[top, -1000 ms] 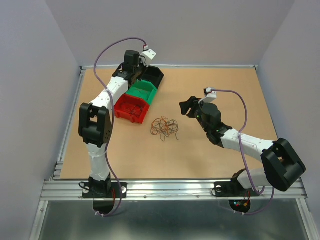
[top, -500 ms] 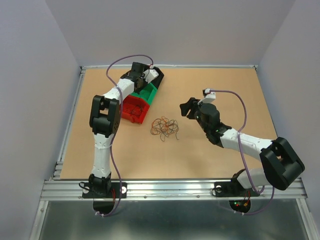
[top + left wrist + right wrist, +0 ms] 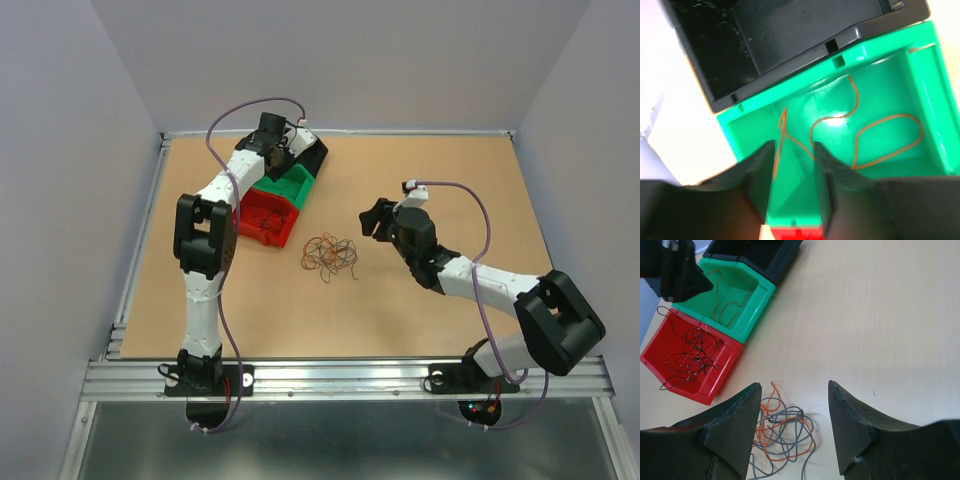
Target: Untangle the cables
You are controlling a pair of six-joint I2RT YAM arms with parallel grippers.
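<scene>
Orange, brown and grey strands made up the clump of cables (image 3: 330,256), which lay loose near the middle of the wooden table (image 3: 450,170). At the clump's 11 o'clock stood a row of three bins running toward 1 o'clock: a red bin (image 3: 270,235), a green bin (image 3: 298,190) and a black bin (image 3: 312,158). The left gripper (image 3: 792,150) hung over the green bin with its jaws spread, pinching nothing. Thin orange strands (image 3: 885,118) lay on that bin's floor, one passing close by a finger. Dark strands (image 3: 695,352) lay tangled in the red bin. The right gripper (image 3: 375,216) hovered at the clump's 2 o'clock, jaws wide apart and empty, clear of the cables.
</scene>
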